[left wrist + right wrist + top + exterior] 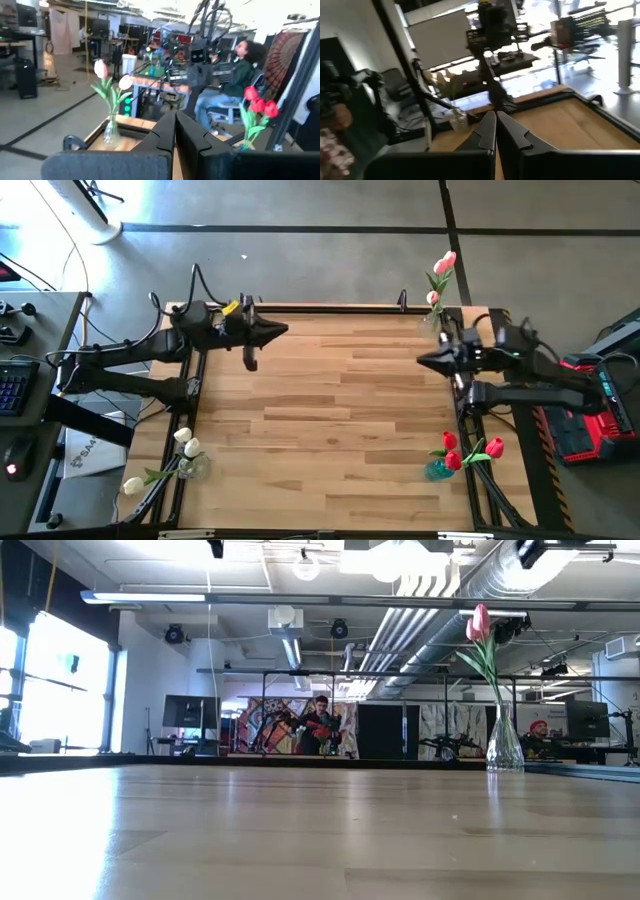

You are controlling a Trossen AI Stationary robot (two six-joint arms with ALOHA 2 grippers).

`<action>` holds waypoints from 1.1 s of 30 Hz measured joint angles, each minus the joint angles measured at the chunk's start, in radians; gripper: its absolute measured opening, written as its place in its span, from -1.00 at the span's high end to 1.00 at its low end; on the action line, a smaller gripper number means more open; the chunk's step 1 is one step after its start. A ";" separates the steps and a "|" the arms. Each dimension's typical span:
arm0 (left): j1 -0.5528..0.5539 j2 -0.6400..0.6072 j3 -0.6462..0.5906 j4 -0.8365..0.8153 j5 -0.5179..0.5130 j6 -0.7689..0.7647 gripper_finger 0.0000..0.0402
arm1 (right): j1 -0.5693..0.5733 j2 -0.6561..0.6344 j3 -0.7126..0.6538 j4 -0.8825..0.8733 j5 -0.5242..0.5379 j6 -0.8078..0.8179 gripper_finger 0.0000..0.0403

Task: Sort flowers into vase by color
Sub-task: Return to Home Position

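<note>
Pink and cream tulips [440, 272] stand in a clear vase [505, 750] at the table's far right corner. Red tulips [462, 452] stand in a bluish vase [438, 470] at the near right. White tulips [186, 444] sit in a clear vase [195, 468] at the near left, one head [133, 485] leaning out over the edge. My left gripper [284, 331] hangs shut near the far left edge, pointing level toward the right with nothing in it. My right gripper [420, 361] is shut by the right edge, pointing left, with nothing in it.
The wooden table top [330, 410] has a black frame [330, 307] round it. A seated person [235, 80] shows beyond the table's right side. A red case [585, 420] lies right of the table, and a keyboard [12, 385] lies left of it.
</note>
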 joint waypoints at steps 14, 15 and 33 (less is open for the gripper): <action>-0.003 0.012 0.001 -0.141 -0.006 0.022 1.00 | 0.004 -0.175 0.084 -0.432 0.069 0.130 1.00; -0.010 0.013 0.000 -0.141 -0.008 0.053 1.00 | 0.004 -0.174 0.084 -0.448 0.079 0.081 1.00; -0.072 0.007 -0.283 0.224 -0.072 0.176 1.00 | 0.004 -0.257 0.084 -0.404 0.139 -0.330 1.00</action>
